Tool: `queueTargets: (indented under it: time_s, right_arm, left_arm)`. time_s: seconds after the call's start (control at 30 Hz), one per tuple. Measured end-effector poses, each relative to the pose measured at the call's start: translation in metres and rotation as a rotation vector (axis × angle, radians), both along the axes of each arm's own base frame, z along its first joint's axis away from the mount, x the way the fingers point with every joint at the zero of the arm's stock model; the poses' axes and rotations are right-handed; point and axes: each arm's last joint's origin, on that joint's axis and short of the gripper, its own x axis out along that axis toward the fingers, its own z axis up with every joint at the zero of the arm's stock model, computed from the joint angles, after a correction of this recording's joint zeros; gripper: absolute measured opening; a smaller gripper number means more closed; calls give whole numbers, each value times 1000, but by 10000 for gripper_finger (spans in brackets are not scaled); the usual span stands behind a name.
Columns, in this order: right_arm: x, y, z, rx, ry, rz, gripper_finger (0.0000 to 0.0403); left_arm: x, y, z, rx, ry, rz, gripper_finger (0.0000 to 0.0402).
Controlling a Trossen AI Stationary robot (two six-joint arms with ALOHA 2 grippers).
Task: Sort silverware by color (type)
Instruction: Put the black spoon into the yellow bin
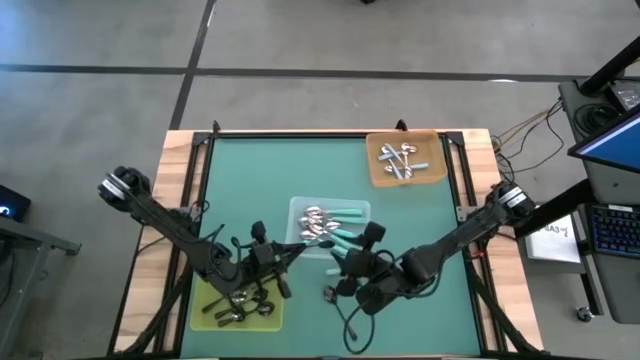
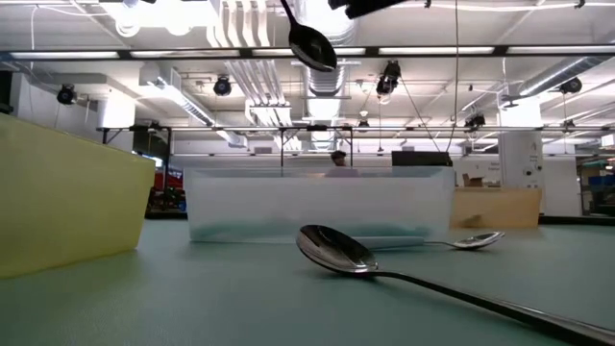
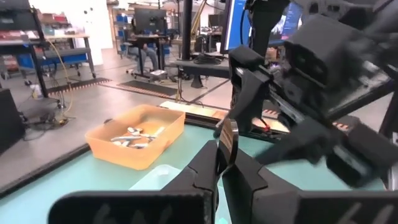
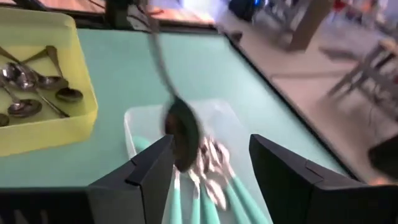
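My left gripper (image 1: 288, 253) is shut on a dark spoon (image 4: 177, 130) and holds it in the air between the yellow-green tray (image 1: 205, 300) and the clear tray (image 1: 300, 210). The low view shows the spoon's bowl (image 2: 312, 45) hanging high above the table. My right gripper (image 4: 211, 171) is open right behind that bowl, over the clear tray of teal-handled spoons (image 4: 214, 186). Dark spoons (image 4: 28, 93) lie in the yellow-green tray (image 4: 37, 134). Pale silver spoons (image 1: 400, 160) lie in the orange tray (image 1: 380, 178). One spoon (image 2: 336, 253) lies on the mat, and another (image 2: 476, 240) farther back. My left gripper pinches the dark spoon's handle (image 3: 227, 142) between its two fingers. The spoon is lifted clear and slants down from the hold, its bowl (image 4: 180, 137) lowest, in front of my right gripper's open fingers.
The right arm's body (image 3: 323, 74) stands close in front of my left gripper. The three trays sit at near left, middle and far right of the green mat (image 1: 260, 175), which has free room at its far left. A wooden frame (image 1: 185, 160) borders the mat.
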Motion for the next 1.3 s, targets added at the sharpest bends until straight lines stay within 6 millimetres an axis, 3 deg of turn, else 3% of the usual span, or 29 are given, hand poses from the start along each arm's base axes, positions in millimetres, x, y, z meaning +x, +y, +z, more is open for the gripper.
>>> queueTargets:
  time_s: [0.17,0.4,0.57,0.83,0.93,1.03,1.3]
  right_arm:
    - [-16,-9,-1,102,55,-69,195]
    - [-23,-12,-8,133,106,-125,187]
    - [-22,-10,-14,220,137,-119,187]
    - [-28,-7,-37,574,190,-221,180]
    - [-27,-3,-49,679,232,-257,180]
    - [-23,3,-60,770,291,-241,180]
    - [-6,19,-77,983,356,-139,181]
  left_arm:
    - [-19,-2,2,-92,44,-53,0]
    - [-69,5,1,-333,245,-177,0]
    - [-98,23,5,-557,465,-268,0]
    - [-130,44,-4,-768,898,-255,0]
    - [-135,46,-8,-798,1001,-232,0]
    - [-132,44,-9,-812,996,-241,7]
    - [-121,33,-12,-731,977,-360,72]
